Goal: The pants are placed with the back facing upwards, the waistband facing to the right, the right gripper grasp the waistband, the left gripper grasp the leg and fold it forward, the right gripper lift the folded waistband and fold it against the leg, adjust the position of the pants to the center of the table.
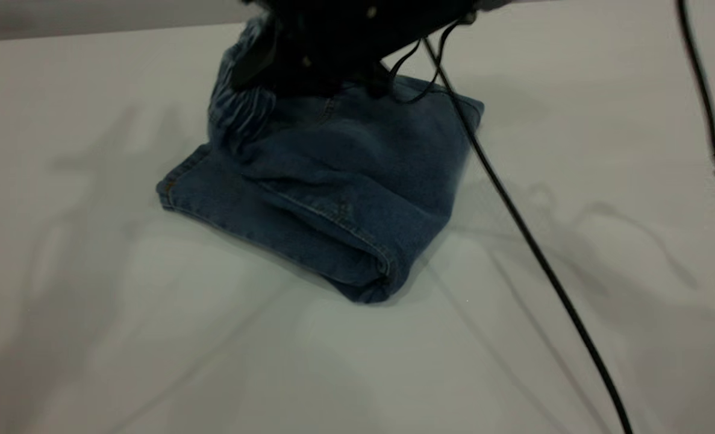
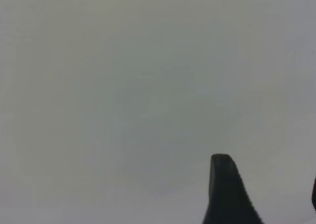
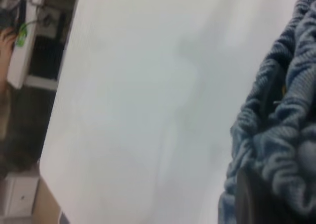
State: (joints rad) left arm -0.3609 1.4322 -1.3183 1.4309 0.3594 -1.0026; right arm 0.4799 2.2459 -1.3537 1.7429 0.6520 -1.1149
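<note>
A black cable [image 1: 532,241] crosses the folded pants [image 1: 333,199], right end effector [image 1: 309,66] pinching their waistband [image 1: 237,108]

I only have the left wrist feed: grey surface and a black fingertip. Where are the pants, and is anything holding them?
Observer: The pants lie folded on the white table in the exterior view. The right gripper is over their far edge, lifting the gathered waistband.
Operator: Is it really clamped on the waistband?
Observer: It looks so. The right wrist view shows bunched elastic denim pressed against a dark fingertip.
Operator: Has the waistband reached the leg hem?
Observer: No. It is raised at the far left corner of the bundle; the leg hem lies flat on the table below it.
Operator: Is anything crossing the work area?
Observer: A black cable runs from the right arm across the table, past the pants' right edge.
</note>
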